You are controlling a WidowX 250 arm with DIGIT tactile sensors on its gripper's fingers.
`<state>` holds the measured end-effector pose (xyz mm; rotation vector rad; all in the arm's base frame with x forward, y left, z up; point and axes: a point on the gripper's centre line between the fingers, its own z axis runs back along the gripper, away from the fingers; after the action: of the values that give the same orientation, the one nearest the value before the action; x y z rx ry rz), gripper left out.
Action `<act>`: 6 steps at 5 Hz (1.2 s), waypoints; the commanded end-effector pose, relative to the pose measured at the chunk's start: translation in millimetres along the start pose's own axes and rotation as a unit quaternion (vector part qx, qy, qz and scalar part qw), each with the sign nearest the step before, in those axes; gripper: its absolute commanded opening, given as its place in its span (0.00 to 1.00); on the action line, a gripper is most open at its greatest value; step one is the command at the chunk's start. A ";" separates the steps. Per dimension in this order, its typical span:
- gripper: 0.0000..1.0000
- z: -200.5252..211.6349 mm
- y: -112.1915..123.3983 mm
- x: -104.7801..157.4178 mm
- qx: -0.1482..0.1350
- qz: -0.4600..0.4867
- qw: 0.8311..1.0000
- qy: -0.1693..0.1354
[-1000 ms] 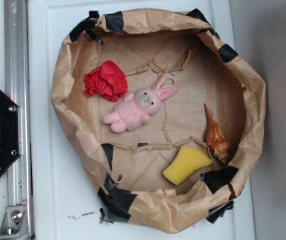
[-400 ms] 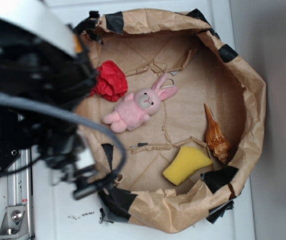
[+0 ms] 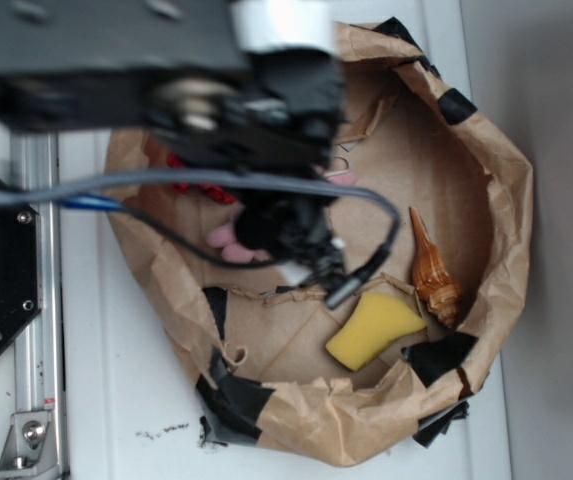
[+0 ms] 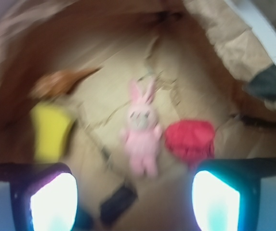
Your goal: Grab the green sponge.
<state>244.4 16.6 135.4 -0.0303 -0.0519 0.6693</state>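
The green sponge (image 3: 371, 328), a yellow foam wedge, lies on the paper floor at the front right of the brown paper nest (image 3: 508, 200). In the blurred wrist view the sponge (image 4: 51, 132) shows at the left. My gripper (image 3: 316, 272) hangs over the middle of the nest, up and to the left of the sponge and apart from it. The wrist view shows the gripper (image 4: 135, 192) open, its two fingers wide apart with nothing between them.
A pink plush bunny (image 4: 141, 131) lies mid-nest, mostly hidden by my arm in the exterior view. A red cloth ball (image 4: 190, 138) sits beside it. A brown seashell (image 3: 432, 270) lies right next to the sponge. The crumpled wall, patched with black tape (image 3: 444, 357), rings everything.
My arm has swung in from the left edge over the nest's middle, now covering the bunny and the red ball. The objects have not moved.
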 end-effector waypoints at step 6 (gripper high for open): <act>0.00 -109.7 -77.7 0.4 -0.007 -0.168 0.986 -0.021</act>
<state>299.9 -49.4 22.1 -0.0148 -0.0749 0.3376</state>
